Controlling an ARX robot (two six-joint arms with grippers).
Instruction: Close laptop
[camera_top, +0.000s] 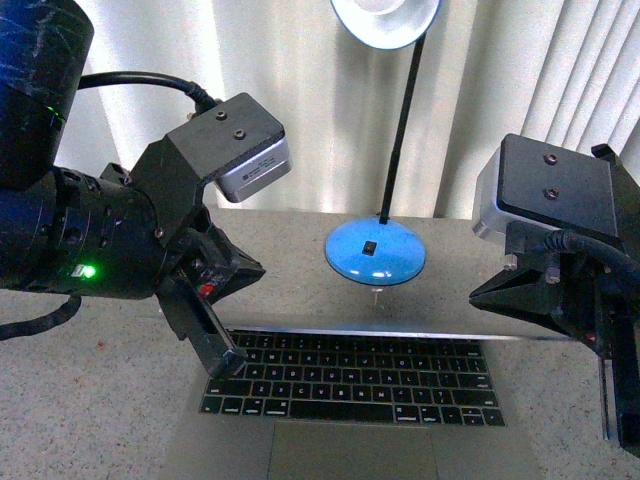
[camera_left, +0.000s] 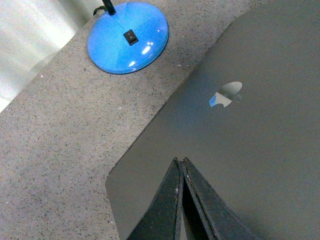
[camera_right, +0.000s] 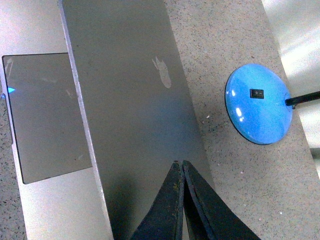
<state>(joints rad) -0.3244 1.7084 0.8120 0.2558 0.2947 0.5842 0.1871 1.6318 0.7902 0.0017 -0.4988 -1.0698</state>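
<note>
The silver-grey laptop (camera_top: 370, 375) lies open on the speckled counter, black keys and trackpad (camera_top: 350, 455) facing me. Its lid shows only as a thin edge (camera_top: 400, 333) in the front view. The lid's back with the apple logo (camera_left: 227, 94) fills the left wrist view. It also shows in the right wrist view (camera_right: 135, 110), leaning over the keyboard. My left gripper (camera_left: 180, 161) is shut and empty, tips over the lid's back near its corner; in the front view it (camera_top: 228, 362) is at the keyboard's left end. My right gripper (camera_right: 179, 164) is shut and empty over the lid's back edge.
A desk lamp with a round blue base (camera_top: 375, 250) stands just behind the laptop, with a black pole and its head (camera_top: 385, 20) above. The base also shows in the left wrist view (camera_left: 128, 37) and the right wrist view (camera_right: 258, 103). Blinds hang behind the counter (camera_top: 90, 380).
</note>
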